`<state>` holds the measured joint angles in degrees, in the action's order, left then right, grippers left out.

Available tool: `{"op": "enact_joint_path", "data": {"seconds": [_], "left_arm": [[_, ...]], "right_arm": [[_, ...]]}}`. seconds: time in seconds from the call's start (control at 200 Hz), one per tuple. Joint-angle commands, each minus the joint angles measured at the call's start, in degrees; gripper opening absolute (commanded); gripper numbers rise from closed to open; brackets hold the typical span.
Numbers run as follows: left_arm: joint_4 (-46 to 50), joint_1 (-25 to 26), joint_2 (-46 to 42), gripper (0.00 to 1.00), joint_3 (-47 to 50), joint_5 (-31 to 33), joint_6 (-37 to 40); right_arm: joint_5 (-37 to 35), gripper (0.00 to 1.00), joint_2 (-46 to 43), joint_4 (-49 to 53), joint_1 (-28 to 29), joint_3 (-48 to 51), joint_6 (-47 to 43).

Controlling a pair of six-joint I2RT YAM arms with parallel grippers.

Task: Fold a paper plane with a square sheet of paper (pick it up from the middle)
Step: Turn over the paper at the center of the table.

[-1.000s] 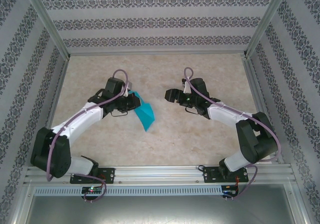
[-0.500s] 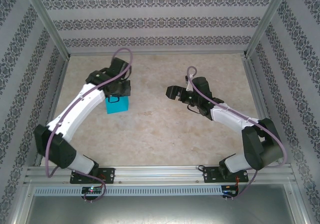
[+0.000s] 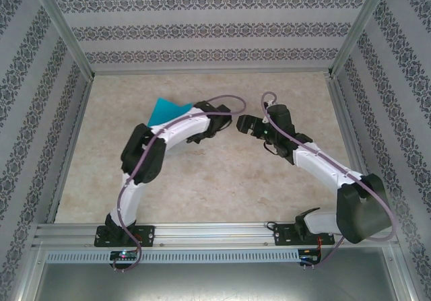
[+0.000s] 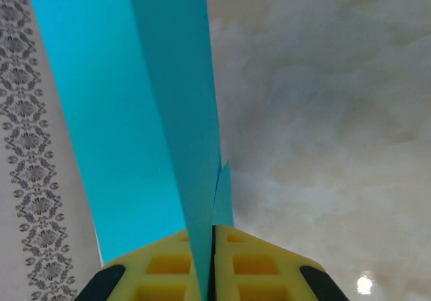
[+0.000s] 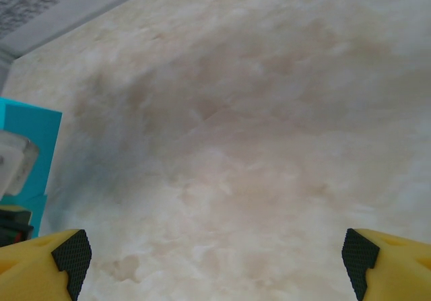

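left pincer [image 4: 210,264], clamped on the part-folded sheet of paper [image 3: 166,108], has swung it aloft over the far-middle surface [image 3: 202,180]; right pincer [image 5: 214,254] has spread wide close by, probably readying a handover.

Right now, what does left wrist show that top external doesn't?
Left wrist: the yellow left fingers pressed shut on the folded teal paper, with its layers running up from the pinch. Top external: the right fingers spread open close to the end of the left arm, and the paper poking out on that arm's far side. Both: the teal paper and the marbled table.
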<state>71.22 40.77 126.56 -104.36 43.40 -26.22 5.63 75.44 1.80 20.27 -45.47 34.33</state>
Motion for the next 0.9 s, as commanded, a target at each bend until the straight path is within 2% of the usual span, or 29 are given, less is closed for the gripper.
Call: {"op": "enact_joint_path", "data": {"seconds": [0.0, 0.095, 0.255, 0.47, 0.575, 0.734, 0.894], "left_arm": [[4.96, 3.67, 5.01, 0.11, -4.80, 2.73, -3.05], [3.61, 5.38, 8.34, 0.11, -7.12, 0.13, -2.58], [-0.44, 6.00, 8.96, 0.12, -7.20, -4.73, -1.28], [-4.14, 6.25, 8.62, 0.16, -6.14, -12.29, 0.09], [-5.00, 6.25, 8.14, 0.20, -6.06, -13.91, 0.18], [-6.21, 6.25, 5.83, 0.33, -5.09, -17.81, 0.02], [-10.88, 6.25, -1.46, 0.60, -3.24, -26.26, 1.24]], "right_arm": [[-6.30, 0.98, -1.77, 10.62, -2.47, -1.83, 0.25], [-7.58, 0.97, -3.81, 15.48, -4.39, -2.78, 0.20], [-7.98, 0.98, -6.86, 15.54, -5.55, -0.97, 0.95], [-7.33, 0.98, -5.11, 14.60, -5.82, -0.86, 2.35], [-5.83, 0.98, -3.58, 13.60, -5.78, -1.40, 3.19], [-3.92, 0.97, -1.05, 13.20, -5.77, -2.62, 3.60], [-2.36, 0.97, 0.21, 12.77, -5.72, -3.80, 4.08]]}}
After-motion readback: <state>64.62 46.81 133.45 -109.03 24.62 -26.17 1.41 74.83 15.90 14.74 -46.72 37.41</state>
